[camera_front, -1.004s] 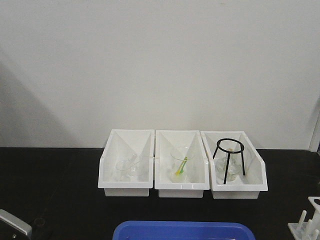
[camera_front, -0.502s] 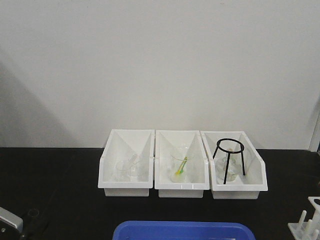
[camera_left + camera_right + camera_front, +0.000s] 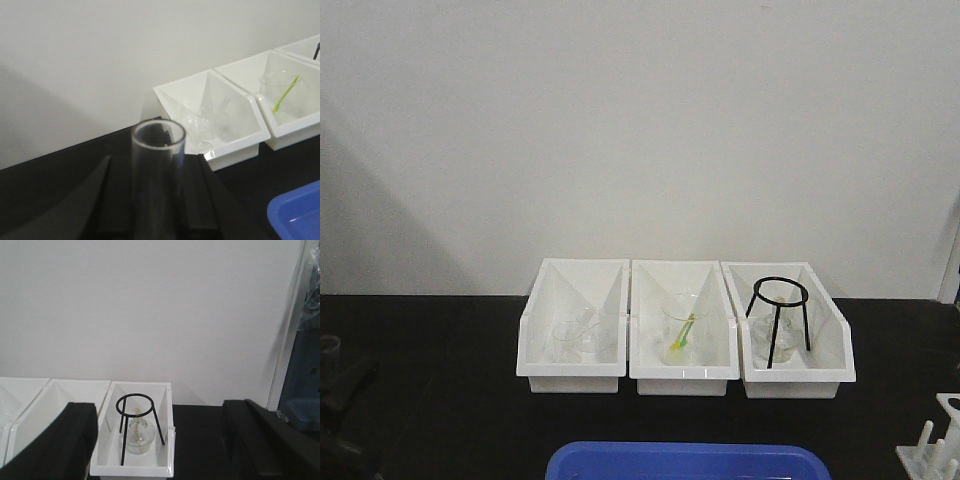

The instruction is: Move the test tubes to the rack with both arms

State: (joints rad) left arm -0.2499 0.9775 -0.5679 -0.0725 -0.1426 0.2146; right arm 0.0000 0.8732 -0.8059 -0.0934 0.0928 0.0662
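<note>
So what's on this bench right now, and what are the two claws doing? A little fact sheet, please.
Left claw: shut on a clear test tube
Right claw: open, empty
Left bin: clear glassware
Middle bin: beaker with a yellow-green stick
Right bin: black tripod over a round flask
Rack: white, partly in view, front right
Blue tray: front centre

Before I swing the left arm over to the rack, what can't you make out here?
rack: front view, cut by the right and bottom edges; holes unseen.
test tube: left wrist view, lower end past the bottom edge, blurred.
glassware in the left bin: front view, clear on white, shapes unclear.
blue tray: front view, inside cut by bottom edge.
</note>
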